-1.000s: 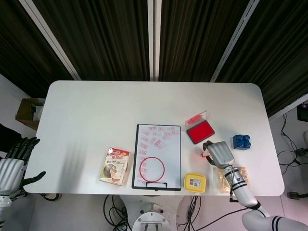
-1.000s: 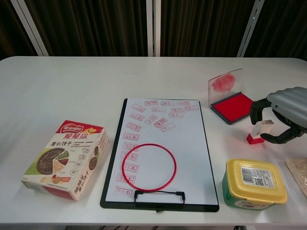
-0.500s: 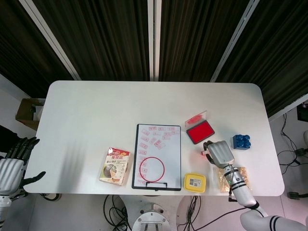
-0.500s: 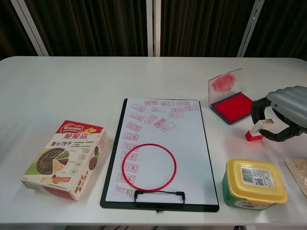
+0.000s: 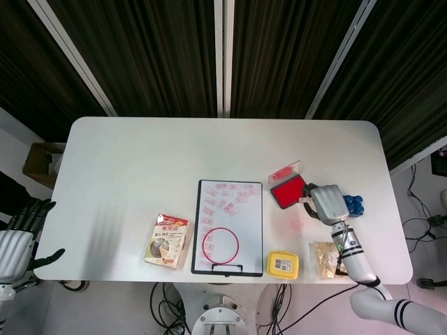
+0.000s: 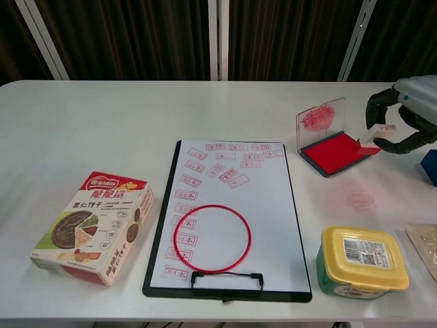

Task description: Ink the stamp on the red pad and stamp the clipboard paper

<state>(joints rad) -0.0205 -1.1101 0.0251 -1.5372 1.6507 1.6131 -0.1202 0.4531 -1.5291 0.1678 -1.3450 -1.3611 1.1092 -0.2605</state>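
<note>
My right hand (image 5: 327,204) (image 6: 404,113) pinches the small stamp (image 6: 373,142), a white body with a red base, and holds it tilted in the air. The base hangs at the right edge of the open red ink pad (image 5: 288,191) (image 6: 330,152), whose clear lid (image 6: 321,118) stands up behind it. The clipboard (image 5: 228,227) (image 6: 293,225) lies at the table's middle front; its paper (image 6: 235,198) bears several red stamp marks and a red ring (image 6: 212,238). My left hand (image 5: 19,239) stays off the table at the lower left, fingers spread, holding nothing.
A faint red smudge (image 6: 360,199) marks the table below the pad. A yellow-lidded tub (image 5: 283,264) (image 6: 362,262) sits right of the clipboard, a snack box (image 5: 167,241) (image 6: 94,226) left of it. A blue brick (image 5: 355,203) and a snack bag (image 5: 325,257) lie by my right arm.
My right hand has lifted the stamp off the table and carried it back and up to the right edge of the ink pad. A red smudge shows where it stood.
</note>
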